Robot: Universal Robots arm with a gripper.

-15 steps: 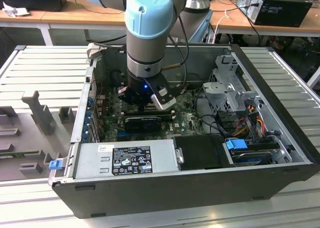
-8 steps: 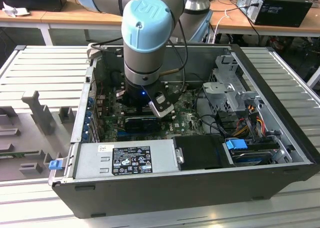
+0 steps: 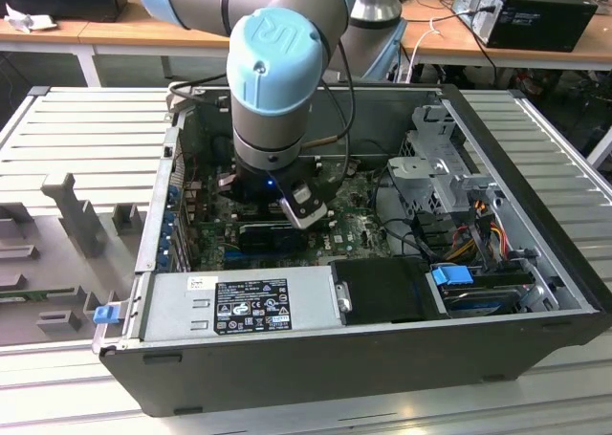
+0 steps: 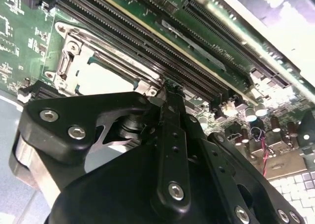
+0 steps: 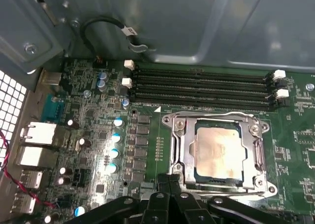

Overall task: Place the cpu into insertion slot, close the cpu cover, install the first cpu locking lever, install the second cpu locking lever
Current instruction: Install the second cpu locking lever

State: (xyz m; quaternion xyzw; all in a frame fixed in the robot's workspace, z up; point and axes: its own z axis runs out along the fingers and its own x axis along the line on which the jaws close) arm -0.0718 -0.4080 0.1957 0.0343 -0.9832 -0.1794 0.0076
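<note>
1. The claw (image 5: 170, 182) has its fingers drawn together to a narrow tip, holding nothing, low in the first wrist view.
2. That tip sits just at the near edge of the cpu cover (image 5: 216, 119), which lies flat over the cpu (image 5: 219, 152).
3. The cpu rests in the insertion slot (image 5: 181, 150), centre-right, below the memory slots (image 5: 202, 88).

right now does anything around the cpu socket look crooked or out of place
Nothing stands out. In the first wrist view the cpu lies flat and square in the insertion slot, with the cpu cover down around it. The gripper sits at the socket's near edge.
</note>
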